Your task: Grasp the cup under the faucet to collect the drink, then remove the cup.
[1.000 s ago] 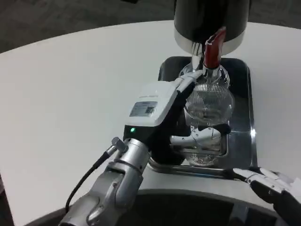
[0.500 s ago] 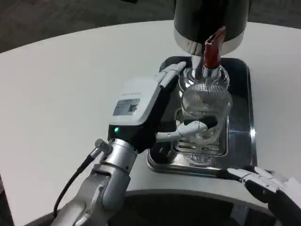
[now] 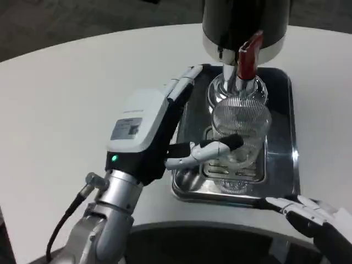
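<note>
Cup under faucet | left hand beside, fingers apart

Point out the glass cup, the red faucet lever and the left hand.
glass cup [image 3: 242, 122]: head view, on its ribbed side wall.
red faucet lever [image 3: 248, 58]: head view, on the lever's middle.
left hand [image 3: 159, 132]: head view, on the white back.

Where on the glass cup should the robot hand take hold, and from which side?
Around the ribbed side wall of the cup, from its left, where the left robot hand already is. The faucet blocks the top, and the cup stands upright on the tray.
</note>
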Controlling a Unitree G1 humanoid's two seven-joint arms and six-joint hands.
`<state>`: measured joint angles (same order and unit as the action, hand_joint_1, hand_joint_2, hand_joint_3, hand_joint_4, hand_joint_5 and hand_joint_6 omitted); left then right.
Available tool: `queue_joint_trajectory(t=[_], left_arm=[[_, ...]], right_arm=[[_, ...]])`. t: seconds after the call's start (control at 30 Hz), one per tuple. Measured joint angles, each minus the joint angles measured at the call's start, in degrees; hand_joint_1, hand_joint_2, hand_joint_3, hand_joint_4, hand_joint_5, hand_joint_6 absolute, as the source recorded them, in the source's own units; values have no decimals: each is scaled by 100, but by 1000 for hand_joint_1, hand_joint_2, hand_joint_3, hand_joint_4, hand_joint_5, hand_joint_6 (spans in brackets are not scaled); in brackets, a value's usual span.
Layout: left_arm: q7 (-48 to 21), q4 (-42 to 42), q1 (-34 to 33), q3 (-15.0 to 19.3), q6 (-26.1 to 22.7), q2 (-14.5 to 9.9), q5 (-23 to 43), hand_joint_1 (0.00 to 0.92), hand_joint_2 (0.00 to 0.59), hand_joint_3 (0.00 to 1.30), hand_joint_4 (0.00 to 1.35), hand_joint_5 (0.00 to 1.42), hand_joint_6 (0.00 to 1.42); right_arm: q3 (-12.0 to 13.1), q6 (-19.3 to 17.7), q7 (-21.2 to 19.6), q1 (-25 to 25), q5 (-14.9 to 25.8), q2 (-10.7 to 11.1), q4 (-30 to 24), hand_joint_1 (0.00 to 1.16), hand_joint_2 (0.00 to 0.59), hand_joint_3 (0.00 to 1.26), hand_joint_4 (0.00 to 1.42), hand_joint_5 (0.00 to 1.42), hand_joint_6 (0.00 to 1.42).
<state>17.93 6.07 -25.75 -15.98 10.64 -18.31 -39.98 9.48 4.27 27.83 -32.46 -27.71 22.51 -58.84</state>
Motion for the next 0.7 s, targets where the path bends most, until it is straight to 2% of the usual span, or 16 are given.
queue_joint_trajectory(t=[0.17,0.27,0.37,0.53,0.7], left_arm=[[-122,-957,503,490,254,-136,386,52,89,258,206,345,478],[-250,-1335,591,716,322,-151,625,26,88,304,246,348,479],[-660,-1877,542,1030,435,-176,1169,2,87,330,280,364,463],[-1415,-2089,353,1186,437,-165,2142,0,88,352,319,398,445],[-2328,-2240,-166,1307,2,-128,3317,0,99,294,261,361,415]], right_arm=[[7,-2,-4,5,13,-12,-7,484,450,174,129,50,1],[10,-2,-10,27,14,-18,-5,484,450,174,129,50,1],[10,-2,-11,76,12,-20,-4,484,450,174,129,50,1],[-16,-2,-11,114,6,-18,2,484,450,174,129,50,1],[-24,-1,-11,201,-2,-5,14,484,450,174,129,50,1]])
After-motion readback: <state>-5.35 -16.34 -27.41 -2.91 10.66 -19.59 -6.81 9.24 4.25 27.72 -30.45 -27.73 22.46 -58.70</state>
